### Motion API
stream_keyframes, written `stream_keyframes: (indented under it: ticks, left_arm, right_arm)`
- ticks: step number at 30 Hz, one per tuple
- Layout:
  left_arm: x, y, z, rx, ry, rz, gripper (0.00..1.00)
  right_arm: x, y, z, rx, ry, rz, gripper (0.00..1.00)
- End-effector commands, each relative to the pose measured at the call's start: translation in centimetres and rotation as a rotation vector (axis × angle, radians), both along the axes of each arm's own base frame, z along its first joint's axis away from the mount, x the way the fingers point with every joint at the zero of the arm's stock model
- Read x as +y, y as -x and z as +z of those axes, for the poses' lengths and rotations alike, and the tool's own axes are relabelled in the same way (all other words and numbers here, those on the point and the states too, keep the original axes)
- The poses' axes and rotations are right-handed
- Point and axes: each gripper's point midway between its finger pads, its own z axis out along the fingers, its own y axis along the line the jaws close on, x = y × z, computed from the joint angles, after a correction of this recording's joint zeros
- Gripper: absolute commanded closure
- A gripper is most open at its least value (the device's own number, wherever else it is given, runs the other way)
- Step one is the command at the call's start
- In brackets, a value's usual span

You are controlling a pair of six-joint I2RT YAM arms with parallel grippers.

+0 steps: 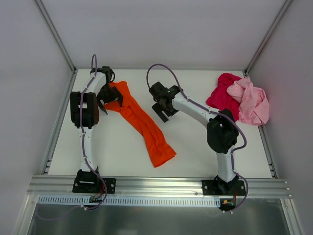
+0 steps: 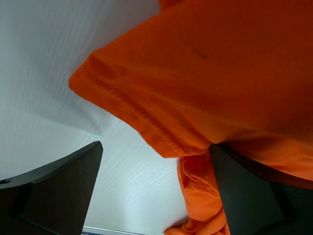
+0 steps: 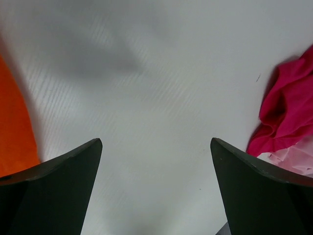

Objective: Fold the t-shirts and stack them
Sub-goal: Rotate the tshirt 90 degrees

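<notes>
Top external: seeing orange t-shirt (image 1: pixel 142 122) strung diagonally left of centre on table (image 1: pixel 190 147); left gripper (image 1: pixel 108 98) at its upper end. Red t-shirt (image 1: pixel 224 95) and pink t-shirt (image 1: pixel 252 103) bunched, touching, upper right. Right gripper (image 1: pixel 164 108) mid-frame, holding nothing.
Left wrist: jaws spread, orange hem draped over right-hand finger (image 2: pixel 244 196).
Right wrist: jaws wide apart above table; orange at left edge, red and pink at right edge.

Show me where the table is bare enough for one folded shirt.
Bare table lies between the orange t-shirt and the right arm. Crowded: the far right corner, where the red t-shirt and pink t-shirt pile, and around the left gripper.
</notes>
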Motion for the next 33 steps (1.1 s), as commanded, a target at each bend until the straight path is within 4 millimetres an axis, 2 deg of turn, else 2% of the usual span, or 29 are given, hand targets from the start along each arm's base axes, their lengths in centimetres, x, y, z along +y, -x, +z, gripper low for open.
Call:
stream_keyframes:
  ticks: [1,2,8,10,16,20,25,33]
  left_arm:
    - [-0.6,0.7,-0.2,0.043,0.021,-0.016,0.06]
    - [-0.6,0.5,-0.2,0.037,0.021,-0.016,0.06]
    - [-2.6,-0.1,-1.1,0.026,0.102,-0.051,0.05]
    - [-4.0,-0.3,-1.4,0.023,0.148,-0.075,0.05]
    - [-8.0,-1.9,-1.0,-0.041,0.245,-0.193,0.04]
    - [-9.6,-2.4,-0.9,-0.053,0.296,-0.214,0.03]
    - [-10.4,-2.5,-1.6,-0.050,0.338,-0.224,0.01]
    - [-13.8,-3.5,-1.4,-0.100,0.469,-0.271,0.01]
  right_arm:
    - [-1.4,2.1,-1.3,0.043,0.036,-0.041,0.00]
    - [-1.7,2.7,-2.2,0.061,0.040,-0.043,0.00]
    - [-2.4,4.2,-4.0,0.118,0.050,-0.034,0.00]
    - [-2.7,4.6,-4.4,0.135,0.059,-0.034,0.00]
    - [-2.7,5.6,-4.8,0.181,0.052,-0.018,0.00]
    - [-2.1,6.4,-4.9,0.226,0.017,0.004,0.00]
    - [-1.0,7.5,-5.2,0.285,-0.025,0.050,0.00]
    - [-0.5,8.8,-5.4,0.331,-0.036,0.092,0.00]
